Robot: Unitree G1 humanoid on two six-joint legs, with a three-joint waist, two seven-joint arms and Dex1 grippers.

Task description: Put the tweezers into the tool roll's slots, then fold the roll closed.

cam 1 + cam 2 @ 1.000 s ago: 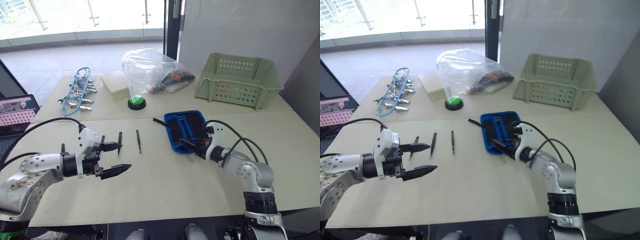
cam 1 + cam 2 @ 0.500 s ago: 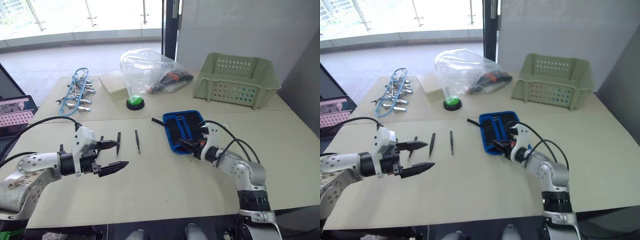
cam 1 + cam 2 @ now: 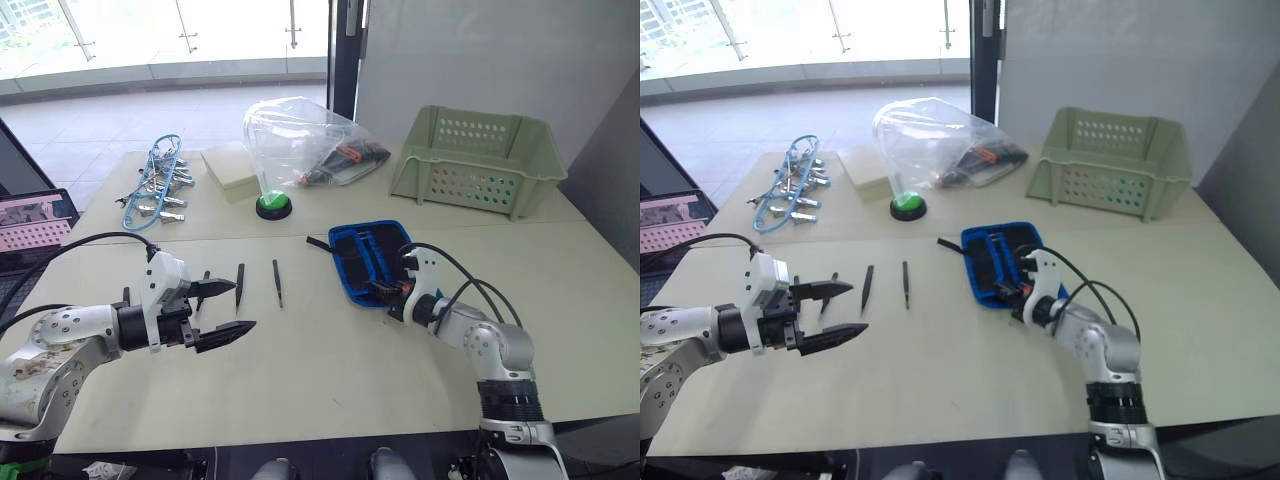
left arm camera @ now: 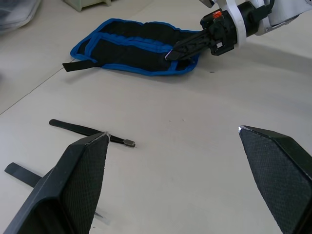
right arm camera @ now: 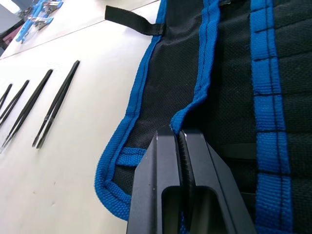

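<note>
The tool roll (image 3: 362,252) lies open on the table, black with blue edging, its strap (image 5: 132,20) pointing to my left. Its slots (image 5: 287,73) run across the inner face. My right gripper (image 5: 179,134) is shut on a raised fold of the blue edging at the roll's near end; the left wrist view shows this right gripper (image 4: 169,55) too. Several black tweezers (image 3: 277,282) lie side by side on the table left of the roll, with the same tweezers (image 5: 56,109) in the right wrist view. My left gripper (image 3: 241,308) hovers open just short of them, nothing between its fingers.
A green basket (image 3: 478,160) stands at the back right. A clear plastic bag (image 3: 305,140), a green button (image 3: 272,205), a beige box (image 3: 228,165) and silver clamps on blue cord (image 3: 155,185) sit along the back. A laptop (image 3: 30,220) is at far left.
My right gripper has closed from open onto the roll's blue edging at the near end. The left gripper stays open in about the same place.
</note>
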